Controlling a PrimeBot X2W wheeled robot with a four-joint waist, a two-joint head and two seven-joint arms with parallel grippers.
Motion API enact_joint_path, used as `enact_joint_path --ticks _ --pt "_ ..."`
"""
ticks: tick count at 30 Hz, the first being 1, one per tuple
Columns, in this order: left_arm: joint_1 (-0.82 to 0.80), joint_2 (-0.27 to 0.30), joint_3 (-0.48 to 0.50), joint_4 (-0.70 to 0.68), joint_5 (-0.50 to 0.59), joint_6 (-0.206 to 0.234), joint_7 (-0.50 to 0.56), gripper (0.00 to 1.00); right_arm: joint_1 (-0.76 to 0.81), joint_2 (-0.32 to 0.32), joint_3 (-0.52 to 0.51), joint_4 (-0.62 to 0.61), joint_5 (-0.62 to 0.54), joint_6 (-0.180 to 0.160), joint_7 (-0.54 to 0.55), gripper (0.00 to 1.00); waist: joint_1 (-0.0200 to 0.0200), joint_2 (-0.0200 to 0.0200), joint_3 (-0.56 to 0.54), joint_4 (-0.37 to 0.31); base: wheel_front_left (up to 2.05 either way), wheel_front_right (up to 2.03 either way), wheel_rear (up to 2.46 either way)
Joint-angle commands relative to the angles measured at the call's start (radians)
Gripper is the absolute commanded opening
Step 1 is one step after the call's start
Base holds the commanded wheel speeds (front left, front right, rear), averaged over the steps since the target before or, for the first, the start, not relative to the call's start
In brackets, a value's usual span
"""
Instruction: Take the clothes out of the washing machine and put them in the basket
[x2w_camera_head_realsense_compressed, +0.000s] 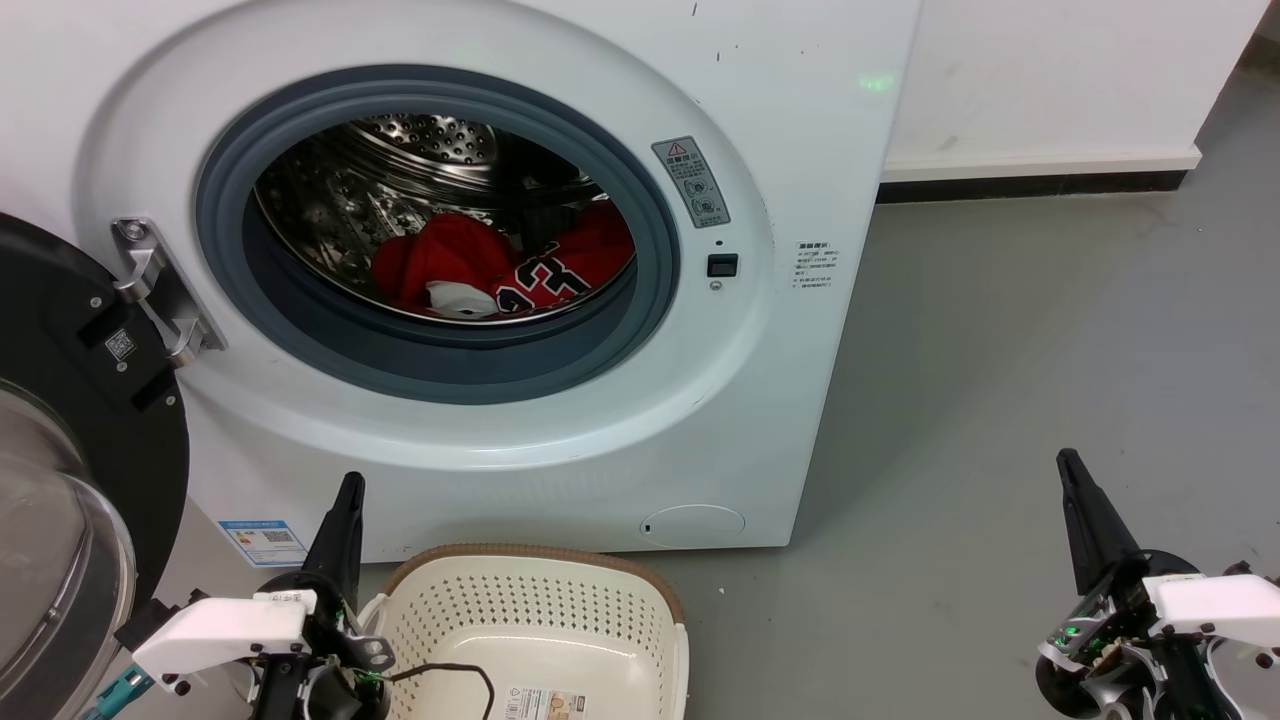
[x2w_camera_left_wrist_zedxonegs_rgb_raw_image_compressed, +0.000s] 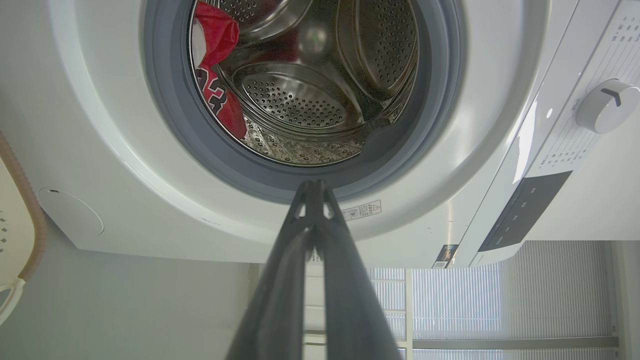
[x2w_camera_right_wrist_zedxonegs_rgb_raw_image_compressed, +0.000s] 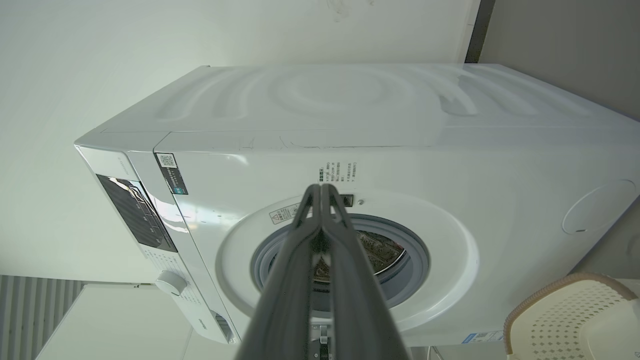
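The white washing machine (x2w_camera_head_realsense_compressed: 820, 140) stands ahead with its door swung open at the left. Inside the steel drum lie the red clothes (x2w_camera_head_realsense_compressed: 480, 262), a jersey with black-and-white numerals on the right and a red piece with a white patch on the left; they also show in the left wrist view (x2w_camera_left_wrist_zedxonegs_rgb_raw_image_compressed: 215, 65). The cream basket (x2w_camera_head_realsense_compressed: 530, 620) sits on the floor in front of the machine, holding no clothes. My left gripper (x2w_camera_head_realsense_compressed: 348, 490) is shut and empty beside the basket's left rim. My right gripper (x2w_camera_head_realsense_compressed: 1068, 462) is shut and empty over the floor at the lower right.
The black-framed glass door (x2w_camera_head_realsense_compressed: 70, 480) hangs open at the far left, close to my left arm. Grey floor (x2w_camera_head_realsense_compressed: 1000, 380) stretches to the right of the machine. A white wall with a dark skirting (x2w_camera_head_realsense_compressed: 1030, 185) stands behind. A black cable (x2w_camera_head_realsense_compressed: 450, 672) and a label lie in the basket.
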Motion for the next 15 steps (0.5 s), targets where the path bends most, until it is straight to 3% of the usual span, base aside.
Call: enact_joint_path --ticks 1,15 --pt "-0.005 -0.001 0.003 -0.001 -0.001 -0.004 0.002 0.0 -0.013 0.003 0.0 0.001 -0.005 0.0 0.001 0.0 0.0 0.0 0.0 0.0 0.0 0.0 0.0" --pt "-0.005 -0.001 0.003 -0.001 -0.001 -0.004 0.002 0.0 -0.013 0.003 0.0 0.001 -0.004 0.0 0.001 0.0 0.0 0.0 0.0 0.0 0.0 0.0 0.0"
